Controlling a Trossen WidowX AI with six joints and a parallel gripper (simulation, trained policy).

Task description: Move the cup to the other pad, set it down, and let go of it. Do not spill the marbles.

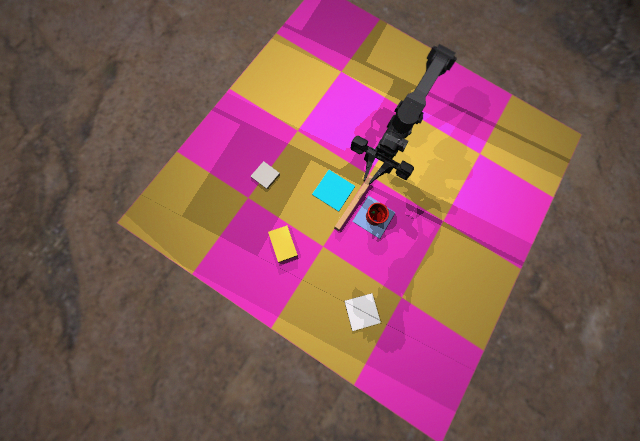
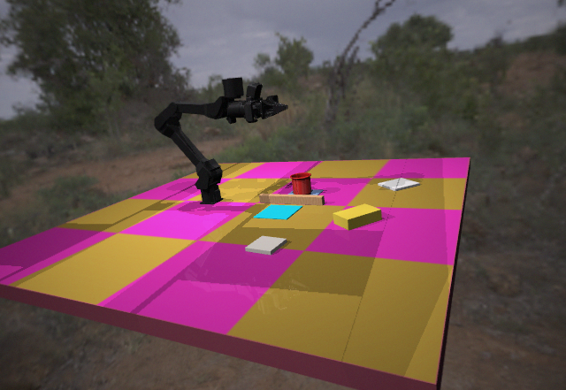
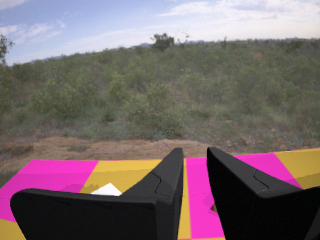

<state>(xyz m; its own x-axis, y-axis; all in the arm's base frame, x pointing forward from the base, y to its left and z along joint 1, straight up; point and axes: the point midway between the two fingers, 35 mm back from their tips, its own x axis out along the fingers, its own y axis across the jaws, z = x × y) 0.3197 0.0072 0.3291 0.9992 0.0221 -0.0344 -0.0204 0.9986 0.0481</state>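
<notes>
The red cup [image 1: 377, 213] [image 2: 302, 185] stands upright on the blue-grey pad [image 1: 379, 231] [image 2: 317, 191]. Small marbles show dimly inside it in the top view; their number cannot be told. The cyan pad [image 1: 333, 190] [image 2: 278, 212] is bare, on the other side of the wooden bar [image 1: 351, 207] [image 2: 292, 200]. My gripper [image 1: 367, 181] [image 2: 286, 107] [image 3: 194, 155] is nearly closed, with a narrow gap between the fingertips and nothing between them. It is high above the table, back toward the arm from the cup, and does not touch it.
The low wooden bar stands between the two pads. A yellow block [image 1: 283, 245] [image 2: 357, 217] lies beyond the cyan pad. A flat white block [image 1: 362, 312] [image 2: 399, 184] [image 3: 106, 190] lies farther out from the arm, and a smaller pale block [image 1: 265, 174] [image 2: 265, 245] lies to the cyan pad's side.
</notes>
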